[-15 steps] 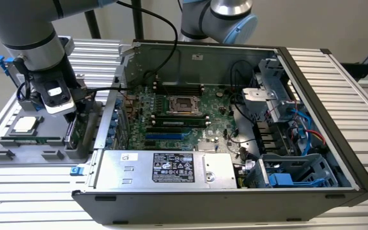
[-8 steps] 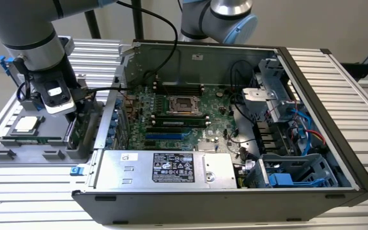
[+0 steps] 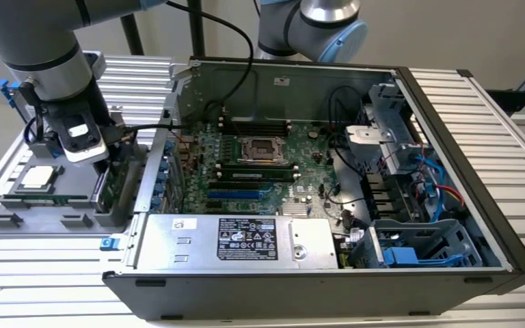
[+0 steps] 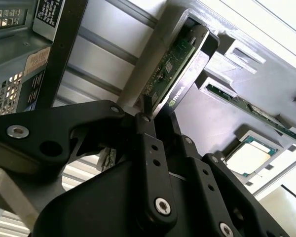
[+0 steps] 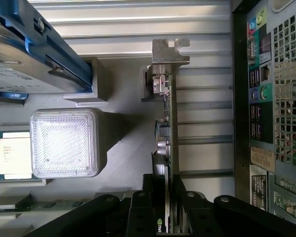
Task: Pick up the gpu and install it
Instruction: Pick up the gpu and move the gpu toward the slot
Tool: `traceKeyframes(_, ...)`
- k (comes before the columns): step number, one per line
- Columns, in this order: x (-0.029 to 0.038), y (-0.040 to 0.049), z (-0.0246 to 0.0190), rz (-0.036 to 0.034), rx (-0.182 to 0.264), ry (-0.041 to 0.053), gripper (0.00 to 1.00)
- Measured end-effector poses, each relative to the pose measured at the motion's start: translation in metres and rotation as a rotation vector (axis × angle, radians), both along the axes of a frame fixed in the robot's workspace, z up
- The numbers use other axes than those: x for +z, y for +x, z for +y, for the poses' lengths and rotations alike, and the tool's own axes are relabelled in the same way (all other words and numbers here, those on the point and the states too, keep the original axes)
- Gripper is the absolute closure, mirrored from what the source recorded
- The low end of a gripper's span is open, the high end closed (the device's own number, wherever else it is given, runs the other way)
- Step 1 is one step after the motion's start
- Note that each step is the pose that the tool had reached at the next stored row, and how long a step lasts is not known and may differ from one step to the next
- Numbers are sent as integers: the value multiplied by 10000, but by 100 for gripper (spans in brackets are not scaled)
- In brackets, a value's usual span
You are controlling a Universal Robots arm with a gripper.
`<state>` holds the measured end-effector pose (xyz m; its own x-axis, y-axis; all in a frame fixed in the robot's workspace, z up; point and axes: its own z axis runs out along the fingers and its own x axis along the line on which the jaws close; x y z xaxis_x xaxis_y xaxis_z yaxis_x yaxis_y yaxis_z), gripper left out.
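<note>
Currently the gripper [image 3: 106, 156] hangs over a grey moulded parts tray [image 3: 25, 217] that lies on the ribbed metal surface [image 3: 44, 287], at the exterior view's left of an open black computer case [image 3: 504, 225].

- The gpu [image 5: 170, 123], a small flat green circuit card with a black cooler block on one face and a silver metal end bracket, stands on its long edge in a slot of the tray. That slot is on the side of the tray nearest the case.
- In the first wrist view the card shows edge-on, a thin green line, with the bracket at the end away from the gripper [image 5: 168, 178].
- Jaws: narrowed onto the card, one black finger [image 5: 155, 197] on the cooler face and the other on the bare board face. No gap shows on either side, so they have hold of the gpu.
- In the second wrist view the gripper [image 4: 153, 112] meets the near end of the gpu [image 4: 175, 64], which sits low in its grey holder, not lifted clear.
- Also in the tray: a square processor chip with a silver lid [image 3: 36, 178], lying flat and well apart from the card. A long thin green memory stick [image 4: 251, 108] stands on edge in its own slot, in front of the chip in the exterior view.
- A silver hard drive with a blue frame [image 5: 34, 49] sits at the far end of the tray.
- Inside the case lie a green motherboard [image 3: 244, 171] and, along the near wall, a silver power supply box [image 3: 235, 239].
</note>
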<state>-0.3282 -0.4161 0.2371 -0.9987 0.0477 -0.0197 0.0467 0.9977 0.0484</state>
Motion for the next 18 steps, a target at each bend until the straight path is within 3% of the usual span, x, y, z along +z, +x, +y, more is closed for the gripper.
traceKeyframes(18,96,0,0,-1,0,1,100)
